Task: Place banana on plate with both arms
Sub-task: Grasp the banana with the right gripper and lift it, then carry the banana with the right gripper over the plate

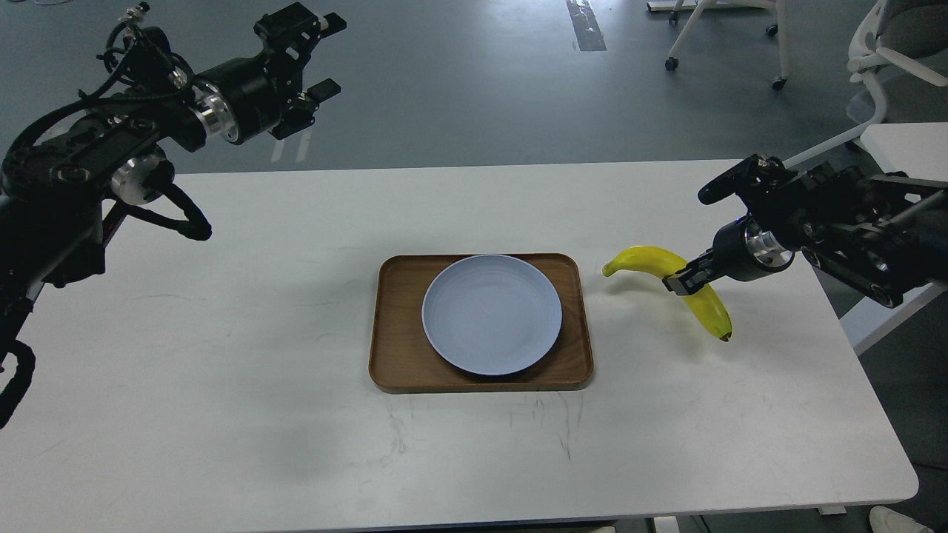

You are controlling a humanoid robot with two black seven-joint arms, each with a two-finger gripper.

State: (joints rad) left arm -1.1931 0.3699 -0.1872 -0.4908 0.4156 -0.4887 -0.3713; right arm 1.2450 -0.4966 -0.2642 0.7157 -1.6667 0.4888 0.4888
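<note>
The yellow banana [652,260] is to the right of the plate, its greenish stem pointing left and its dark tip lower right. My right gripper [685,283] is shut on its middle and holds it a little above the white table [222,355]. The pale blue-grey plate [492,314] lies empty on the brown wooden tray [392,370] at the table's centre. My left gripper [320,55] is open and empty, held high beyond the table's far left edge, far from the plate.
Wheeled chair bases [726,37] and a white chair [881,66] stand on the grey floor behind the table. A second white table [907,152] is at the right, close behind my right arm.
</note>
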